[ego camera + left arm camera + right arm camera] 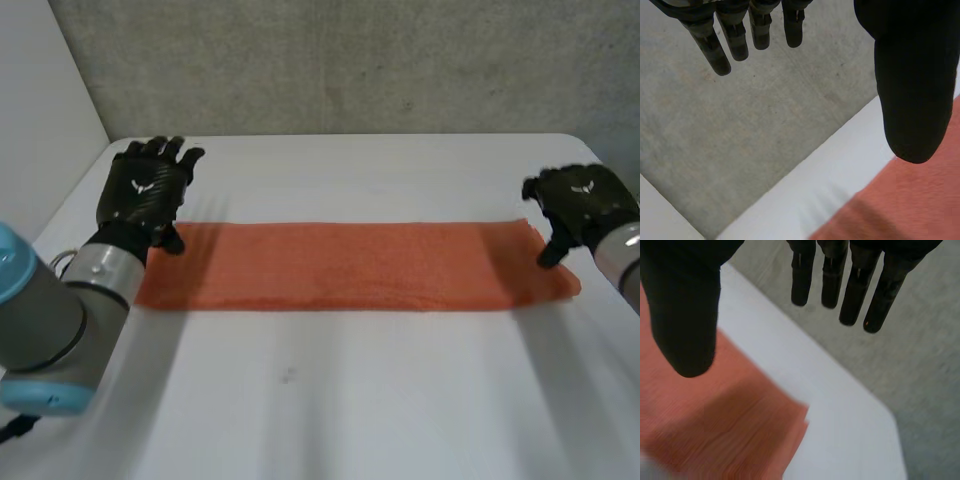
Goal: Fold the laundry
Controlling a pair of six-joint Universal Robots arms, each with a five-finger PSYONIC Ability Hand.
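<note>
An orange cloth [350,266], folded into a long narrow strip, lies flat across the middle of the white table [330,400]. My left hand [145,190] hovers over the strip's left end, fingers straight and spread, holding nothing. In the left wrist view my left hand's thumb [912,85] hangs above the cloth [900,205], fingers [715,47] apart from it. My right hand [580,205] is over the strip's right end, open. In the right wrist view its thumb [685,315] is above the cloth's corner [740,435], fingers [855,290] straight.
A grey concrete wall [350,60] rises behind the table's far edge. A white panel [40,120] stands at the left. The table's front half is bare white surface.
</note>
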